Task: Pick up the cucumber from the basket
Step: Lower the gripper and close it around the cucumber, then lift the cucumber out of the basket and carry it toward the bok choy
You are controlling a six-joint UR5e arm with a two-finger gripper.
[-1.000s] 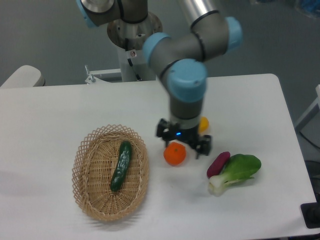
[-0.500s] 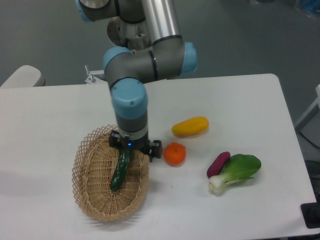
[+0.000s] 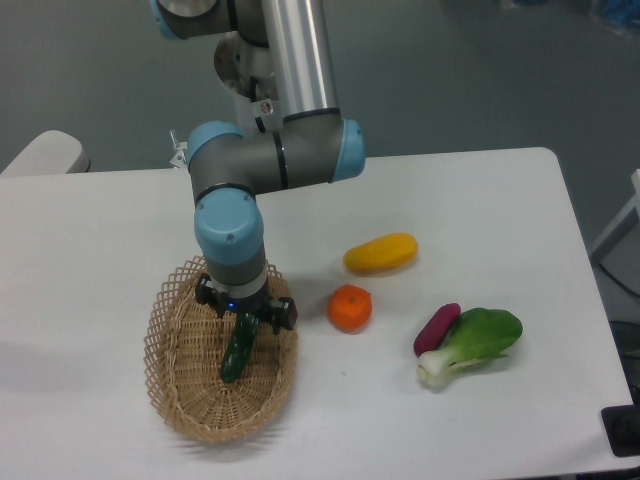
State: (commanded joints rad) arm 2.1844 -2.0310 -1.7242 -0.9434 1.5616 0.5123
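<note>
The dark green cucumber lies lengthwise in the tan wicker basket at the table's front left. My gripper points straight down over the cucumber's upper end and hides that end. Its black fingers stand apart on either side of the cucumber, so it is open. I cannot tell whether the fingers touch the cucumber.
An orange sits just right of the basket. A yellow mango-like fruit lies behind it. A stubby purple vegetable and a leafy bok choy lie at the right. The arm's base stands at the table's back.
The arm has swung left from above the orange to over the basket and has come lower onto the cucumber's upper end. The cucumber has not moved.
</note>
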